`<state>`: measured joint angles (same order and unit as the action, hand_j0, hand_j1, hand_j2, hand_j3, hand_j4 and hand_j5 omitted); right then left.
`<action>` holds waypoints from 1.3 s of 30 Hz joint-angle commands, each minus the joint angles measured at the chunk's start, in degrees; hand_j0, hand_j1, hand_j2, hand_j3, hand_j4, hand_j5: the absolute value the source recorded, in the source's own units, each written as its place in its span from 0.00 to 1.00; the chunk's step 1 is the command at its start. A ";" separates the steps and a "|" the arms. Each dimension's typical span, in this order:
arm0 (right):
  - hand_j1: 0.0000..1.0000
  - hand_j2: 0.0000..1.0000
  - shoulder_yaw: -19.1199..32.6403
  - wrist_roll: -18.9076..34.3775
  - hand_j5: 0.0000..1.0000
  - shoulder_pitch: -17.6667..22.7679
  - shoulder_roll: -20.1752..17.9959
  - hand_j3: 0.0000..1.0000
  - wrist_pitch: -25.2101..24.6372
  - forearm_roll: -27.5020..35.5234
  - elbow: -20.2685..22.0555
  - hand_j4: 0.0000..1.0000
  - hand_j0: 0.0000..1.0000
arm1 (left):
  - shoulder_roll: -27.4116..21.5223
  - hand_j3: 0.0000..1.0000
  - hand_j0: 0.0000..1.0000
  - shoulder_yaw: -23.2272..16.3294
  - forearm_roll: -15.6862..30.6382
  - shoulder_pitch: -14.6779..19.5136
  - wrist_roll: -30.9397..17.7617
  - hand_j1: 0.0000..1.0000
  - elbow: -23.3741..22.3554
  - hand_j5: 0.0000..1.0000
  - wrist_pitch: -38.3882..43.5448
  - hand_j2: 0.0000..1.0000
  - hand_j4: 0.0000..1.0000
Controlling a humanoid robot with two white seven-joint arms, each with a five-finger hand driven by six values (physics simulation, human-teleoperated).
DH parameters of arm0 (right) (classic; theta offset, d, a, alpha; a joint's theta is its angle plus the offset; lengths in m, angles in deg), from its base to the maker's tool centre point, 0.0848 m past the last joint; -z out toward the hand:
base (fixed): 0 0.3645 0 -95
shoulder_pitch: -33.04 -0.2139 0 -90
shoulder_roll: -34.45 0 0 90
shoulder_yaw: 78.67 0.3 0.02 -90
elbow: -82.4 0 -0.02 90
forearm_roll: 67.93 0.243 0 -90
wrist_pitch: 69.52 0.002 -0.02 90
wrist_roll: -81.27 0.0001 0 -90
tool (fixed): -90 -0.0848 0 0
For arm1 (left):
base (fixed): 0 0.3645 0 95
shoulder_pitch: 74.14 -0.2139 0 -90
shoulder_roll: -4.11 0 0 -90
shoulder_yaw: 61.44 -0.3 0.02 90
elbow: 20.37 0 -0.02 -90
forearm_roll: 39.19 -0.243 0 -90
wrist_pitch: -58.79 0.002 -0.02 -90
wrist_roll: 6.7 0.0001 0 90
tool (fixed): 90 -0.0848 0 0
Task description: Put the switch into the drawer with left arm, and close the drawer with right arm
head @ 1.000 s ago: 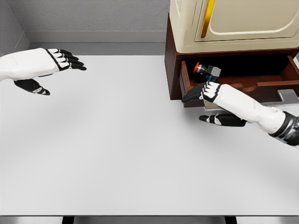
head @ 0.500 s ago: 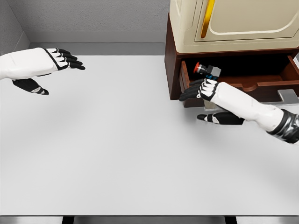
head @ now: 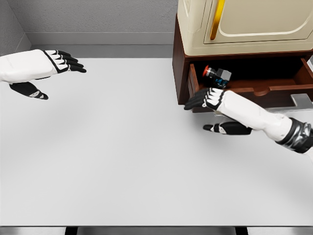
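White table point(head: 122, 161); brown drawer point(head: 274, 90) open, right end cut off, switch point(head: 216, 75) inside at left. Right hand point(head: 205, 100) empty, fingers extended, covering drawer front. Left hand point(head: 51, 66) empty, spread, far left.

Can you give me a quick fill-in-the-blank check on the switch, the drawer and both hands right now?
1. The switch lies inside the ____.
2. The drawer is ____, not shut.
3. The right hand is at the drawer's ____ edge.
4. The left hand holds ____.

Missing words: drawer; open; front; nothing
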<state>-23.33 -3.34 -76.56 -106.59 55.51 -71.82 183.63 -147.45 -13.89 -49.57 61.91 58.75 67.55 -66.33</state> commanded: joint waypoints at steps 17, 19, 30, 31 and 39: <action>0.81 0.81 -2.26 -0.03 0.81 -0.26 -0.64 0.81 -0.03 0.38 -0.16 0.81 0.81 | -2.69 1.00 1.00 0.08 1.58 -0.44 0.03 1.00 -0.12 1.00 0.12 1.00 1.00; 0.81 0.81 -2.17 -0.03 0.81 -0.26 -0.64 0.81 -0.03 0.38 -0.51 0.81 0.81 | -2.61 1.00 1.00 0.08 1.67 -0.44 0.03 1.00 -0.21 1.00 0.12 1.00 1.00; 0.81 0.81 -1.82 -0.03 0.81 -0.53 -0.55 0.81 -0.03 0.46 -4.55 0.81 0.81 | -2.52 1.00 1.00 0.08 1.67 -0.44 0.03 1.00 -0.12 1.00 0.12 1.00 1.00; 0.81 0.81 -1.82 -0.03 0.81 -0.53 -0.55 0.81 -0.03 0.46 -4.81 0.81 0.81 | -2.34 1.00 1.00 0.08 1.67 -0.44 0.03 1.00 -0.12 1.00 0.12 1.00 1.00; 0.81 0.81 -1.65 -0.03 0.81 -2.81 0.06 0.81 -0.03 0.55 -6.05 0.81 0.81 | -1.90 1.00 1.00 0.08 1.67 -0.53 0.03 1.00 -0.12 1.00 0.12 1.00 1.00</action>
<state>-25.12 -3.27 -79.46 -106.59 55.55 -71.63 178.18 -149.39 -13.90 -48.23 61.38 58.75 67.41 -66.34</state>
